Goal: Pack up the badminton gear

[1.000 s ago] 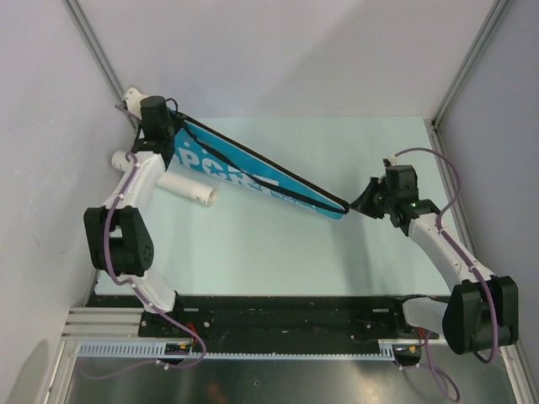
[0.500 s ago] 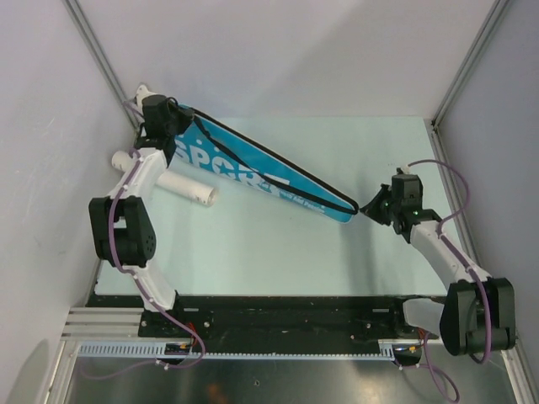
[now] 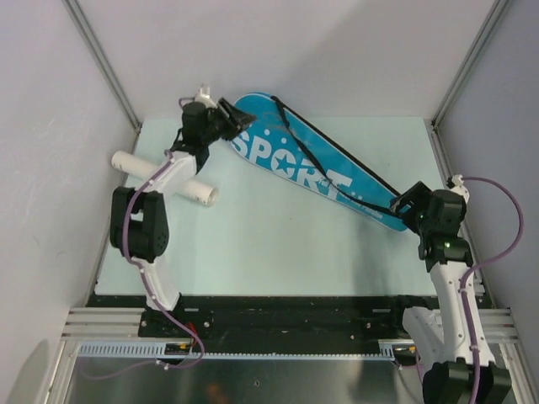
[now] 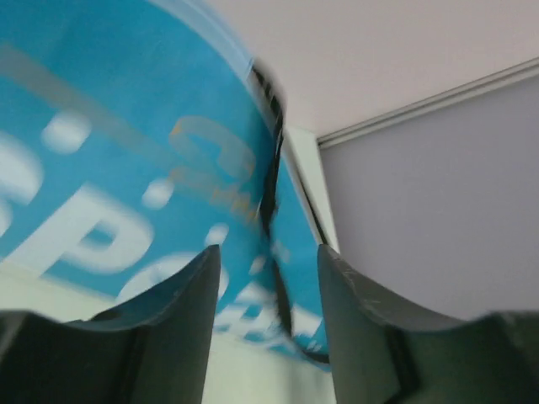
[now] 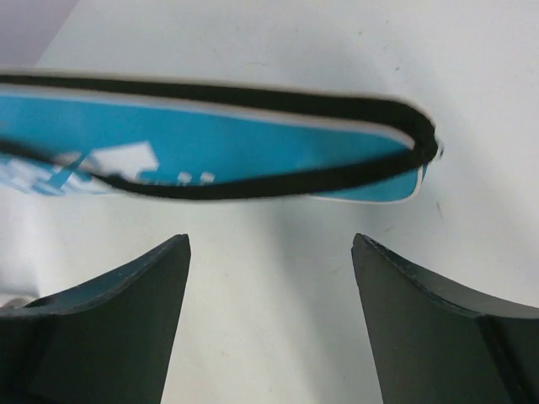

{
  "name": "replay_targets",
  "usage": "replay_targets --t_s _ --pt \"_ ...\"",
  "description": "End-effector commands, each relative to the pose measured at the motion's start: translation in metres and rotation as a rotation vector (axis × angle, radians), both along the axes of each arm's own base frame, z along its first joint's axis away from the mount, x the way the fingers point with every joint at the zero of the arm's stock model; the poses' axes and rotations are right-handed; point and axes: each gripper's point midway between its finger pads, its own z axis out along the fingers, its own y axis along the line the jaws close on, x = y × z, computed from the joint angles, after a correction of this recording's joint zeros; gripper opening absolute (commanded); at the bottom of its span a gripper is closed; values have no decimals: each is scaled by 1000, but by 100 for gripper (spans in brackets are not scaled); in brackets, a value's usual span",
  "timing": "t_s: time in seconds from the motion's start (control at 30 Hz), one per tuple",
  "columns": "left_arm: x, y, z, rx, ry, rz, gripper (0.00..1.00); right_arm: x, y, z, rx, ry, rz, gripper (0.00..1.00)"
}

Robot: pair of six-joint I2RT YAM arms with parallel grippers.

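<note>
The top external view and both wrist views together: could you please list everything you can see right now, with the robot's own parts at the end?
racket bag: one, blue with white "SPORT" lettering, its wide end still in the air, stretching diagonally from the table's far left-centre to its right side
strap: one, black, running along the bag
tube: one, white, on the table's left side, partly under the left arm
table: one, pale green, walled on three sides
mounting rail: one, black, near edge
left arm: one, white and black, reaching to the bag's wide end
right arm: one, white and black, at the bag's narrow end
left gripper: one, dark, open, empty
right gripper: one, dark, open, empty
</note>
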Motion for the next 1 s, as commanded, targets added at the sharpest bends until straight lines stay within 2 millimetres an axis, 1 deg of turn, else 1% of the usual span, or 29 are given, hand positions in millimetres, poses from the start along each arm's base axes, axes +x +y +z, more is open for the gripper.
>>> replay_targets --t_s 0.0,0.07,0.1,0.13,0.17,0.2,0.27,0.3,0.33,0.37,0.4,0.43,0.47,0.5,0.53,0.57,0.6,0.63,0.67,0.7,0.73,0.77,0.8,0.87,0.9,0.97 --pt "-53 29 -20 50 17 -19 57 -9 17 40 16 -152 84 84" --pt "-78 49 -21 87 15 30 74 -10 30 56 28 -215 159 84" --pt "-102 65 -15 123 -6 47 76 -10 35 64 22 -241 193 85" --pt "-113 73 -13 143 -13 54 78 -11 44 67 35 -253 240 86" --pt "-123 78 -11 177 -28 50 79 -10 48 69 38 -260 262 86" --pt "-142 80 1 188 -46 37 80 -9 50 67 42 -252 274 86" --pt "-162 72 12 182 -85 -18 80 -5 59 57 52 -213 320 87" --pt "-179 59 13 161 -96 -109 80 -1 64 56 51 -214 348 88" --pt "-192 51 25 158 -140 -152 80 4 77 47 56 -176 420 88" --pt "-202 43 29 171 -176 -209 81 7 86 46 51 -165 467 88" --pt "-219 25 34 166 -209 -304 82 5 96 40 43 -126 509 88" --pt "-231 17 45 167 -256 -348 84 11 100 52 -7 -138 508 89" --pt "-240 10 53 185 -310 -383 85 7 122 51 -54 -125 593 90" --pt "-259 -7 68 186 -376 -440 86 3 132 53 -79 -107 621 91" --pt "-270 -13 80 195 -434 -461 86 8 130 70 -132 -130 576 91" --pt "-287 -15 102 212 -537 -475 86 1 145 78 -148 -136 612 92" --pt "-305 -22 121 205 -608 -503 87 -4 142 78 -180 -109 599 92" --pt "-315 -21 136 206 -666 -493 87 -5 137 84 -208 -112 564 93" --pt "-335 -15 160 205 -772 -477 88 -15 140 103 -206 -156 576 94" --pt "-351 -14 178 193 -840 -482 88 -19 137 112 -207 -184 563 95" --pt "-363 -9 192 188 -902 -473 88 -23 131 123 -211 -218 540 95" --pt "-382 -1 211 183 -993 -451 89 -29 127 135 -208 -261 529 96" --pt "-395 6 228 180 -1057 -434 89 -41 116 155 -206 -335 503 97" --pt "-408 19 247 195 -1147 -371 91 -52 100 175 -222 -406 450 100" --pt "-424 28 261 193 -1208 -342 93 -66 90 198 -214 -489 424 100" --pt "-434 39 274 209 -1270 -291 94 -79 75 222 -226 -575 378 100"
